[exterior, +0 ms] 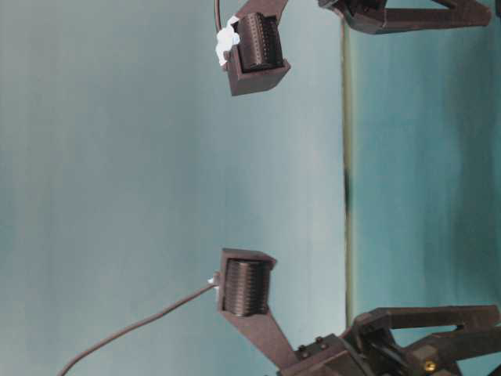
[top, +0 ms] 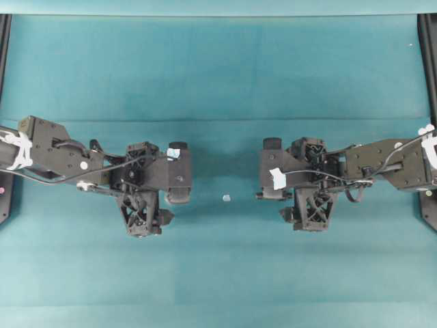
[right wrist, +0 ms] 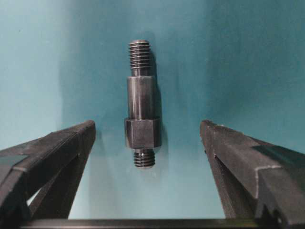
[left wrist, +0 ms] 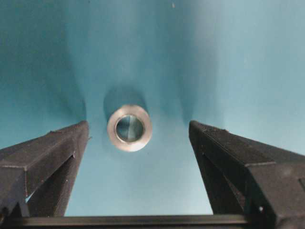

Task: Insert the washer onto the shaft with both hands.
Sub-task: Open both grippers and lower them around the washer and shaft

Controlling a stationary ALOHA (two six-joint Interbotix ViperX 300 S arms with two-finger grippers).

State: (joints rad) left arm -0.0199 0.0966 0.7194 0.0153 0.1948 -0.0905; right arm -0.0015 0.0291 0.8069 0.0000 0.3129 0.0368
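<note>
Left gripper [left wrist: 138, 138] wide apart over washer [left wrist: 129, 128]; right gripper [right wrist: 147, 138] spread around shaft [right wrist: 141, 102], mid-table [top: 218, 68].

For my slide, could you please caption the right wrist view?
Open right gripper poised over the shaft, which lies untouched on the teal mat.
</note>
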